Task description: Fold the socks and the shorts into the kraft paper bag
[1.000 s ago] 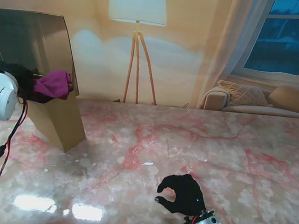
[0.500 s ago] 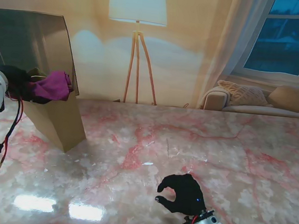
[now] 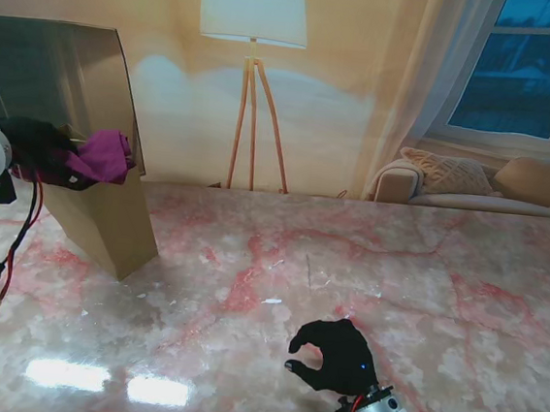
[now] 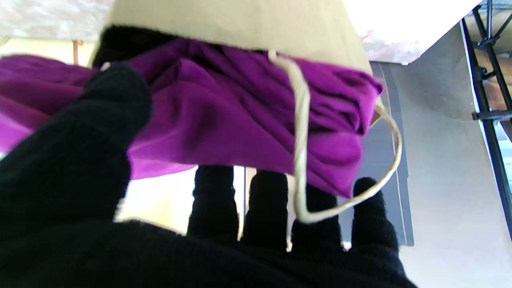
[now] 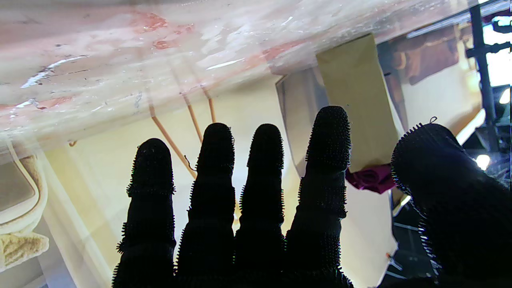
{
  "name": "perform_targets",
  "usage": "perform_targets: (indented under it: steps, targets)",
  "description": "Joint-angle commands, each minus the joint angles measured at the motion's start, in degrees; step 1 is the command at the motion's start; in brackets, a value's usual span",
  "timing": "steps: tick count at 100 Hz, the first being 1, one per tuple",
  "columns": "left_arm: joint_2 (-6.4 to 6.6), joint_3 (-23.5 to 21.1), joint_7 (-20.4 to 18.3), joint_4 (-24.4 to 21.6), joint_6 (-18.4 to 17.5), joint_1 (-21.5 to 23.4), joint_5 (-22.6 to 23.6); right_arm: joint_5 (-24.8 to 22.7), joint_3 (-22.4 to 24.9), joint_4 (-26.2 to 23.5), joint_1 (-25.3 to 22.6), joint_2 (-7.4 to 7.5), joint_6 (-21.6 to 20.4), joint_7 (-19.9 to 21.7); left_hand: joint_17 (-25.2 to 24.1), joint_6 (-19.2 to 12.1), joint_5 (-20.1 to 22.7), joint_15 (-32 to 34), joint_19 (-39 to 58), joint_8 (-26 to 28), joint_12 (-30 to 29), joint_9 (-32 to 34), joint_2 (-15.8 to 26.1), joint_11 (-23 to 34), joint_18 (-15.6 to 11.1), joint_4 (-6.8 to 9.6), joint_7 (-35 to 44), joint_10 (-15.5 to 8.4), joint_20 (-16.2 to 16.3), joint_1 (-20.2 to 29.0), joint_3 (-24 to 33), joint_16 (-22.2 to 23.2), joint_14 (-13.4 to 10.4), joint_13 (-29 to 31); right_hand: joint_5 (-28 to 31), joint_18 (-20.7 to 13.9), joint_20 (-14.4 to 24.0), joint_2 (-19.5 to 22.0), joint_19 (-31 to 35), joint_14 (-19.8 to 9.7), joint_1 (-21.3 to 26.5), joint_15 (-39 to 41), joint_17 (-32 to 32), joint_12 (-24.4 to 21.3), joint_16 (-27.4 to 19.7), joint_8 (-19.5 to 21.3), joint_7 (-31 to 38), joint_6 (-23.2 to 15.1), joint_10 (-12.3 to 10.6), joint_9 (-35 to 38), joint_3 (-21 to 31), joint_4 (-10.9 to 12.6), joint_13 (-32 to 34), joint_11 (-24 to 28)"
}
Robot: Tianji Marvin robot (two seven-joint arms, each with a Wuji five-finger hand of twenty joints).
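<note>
At the desk's [image 3: 251, 252] ten o'clock, the left hand [image 3: 30, 143] pushes purple shorts [image 3: 100, 155] into the kraft paper bag's [image 3: 108, 219] mouth. At six o'clock, the right hand [image 3: 333, 358] hovers, fingers apart, empty.

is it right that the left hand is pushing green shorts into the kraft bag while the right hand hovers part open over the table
Not green: the shorts are purple, as the left wrist view shows. The rest holds: the left hand pushes them into the kraft bag, and the right hand hovers part open over the table.
</note>
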Motion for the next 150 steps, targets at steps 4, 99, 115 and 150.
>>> perform_targets:
  steps: [4, 99, 115, 150]
  targets:
    - [0.02, 0.54, 3.37, 1.09, 0.26, 0.16, -0.93, -0.07, -0.27, 0.01, -0.21, -0.29, -0.34, 0.07, -0.18, -3.54, 3.58, 1.31, -0.72, 3.17, 3.16, 3.18, -0.98, 2.75, 0.67, 0.30, 4.92, 0.38, 0.84, -1.37, 1.03, 2.00, 1.38, 1.55, -0.36, 0.80, 1.77, 1.18, -0.70, 0.00, 0.42, -0.89, -0.90, -0.01, -0.89, -0.14, 1.85, -1.40, 0.33, -0.83, -0.44, -1.86, -1.28, -0.44]
    - [-0.44, 7.31, 1.73, 7.10, -4.01, -2.85, 11.43, 0.10, -0.20, 0.03, -0.18, -0.25, -0.46, 0.65, 4.80, -9.01, 14.18, 11.56, 11.45, 0.39, 19.51, 33.17, 14.18, 5.73, -0.51, -0.38, 29.01, -7.77, 1.05, 18.75, -9.70, 9.47, -2.39, 17.76, -0.35, 0.85, 1.85, 1.36, -0.56, 0.04, 0.41, -0.86, -0.82, 0.01, -0.87, -0.22, 1.94, -1.37, 0.37, -0.80, -0.34, -1.95, -1.25, -0.53]
    - [-0.19, 7.75, -0.55, 7.27, -3.17, -3.19, 9.72, 0.21, -0.19, 0.15, -0.12, -0.30, -0.59, 0.55, 2.52, -3.97, 11.59, 8.58, 8.80, -2.53, 10.06, 24.94, 18.34, 5.18, -1.33, 0.30, 20.43, -5.78, 0.44, 20.37, -15.34, 6.68, -2.14, 14.02, -0.29, 0.91, 1.85, 1.88, -0.58, 0.13, 0.22, -0.89, -0.93, 0.02, -0.87, -0.23, 1.91, -1.30, 0.44, -0.85, -0.41, -1.77, -1.41, -0.52]
    - [0.06, 8.39, -4.62, 7.24, -4.11, -3.85, 10.48, 0.18, -0.24, 0.27, -0.04, -0.27, -0.72, 0.57, -0.15, 2.48, 5.20, 2.22, 4.61, -0.96, -2.33, 10.70, 22.69, 1.56, -2.84, 3.52, 3.73, -1.96, 0.62, 15.37, -8.72, 1.12, -1.91, 5.59, -0.28, 0.90, 1.87, 2.12, -0.55, 0.12, 0.18, -0.84, -0.94, 0.02, -0.84, -0.21, 1.89, -1.30, 0.50, -0.86, -0.51, -1.59, -1.39, -0.53]
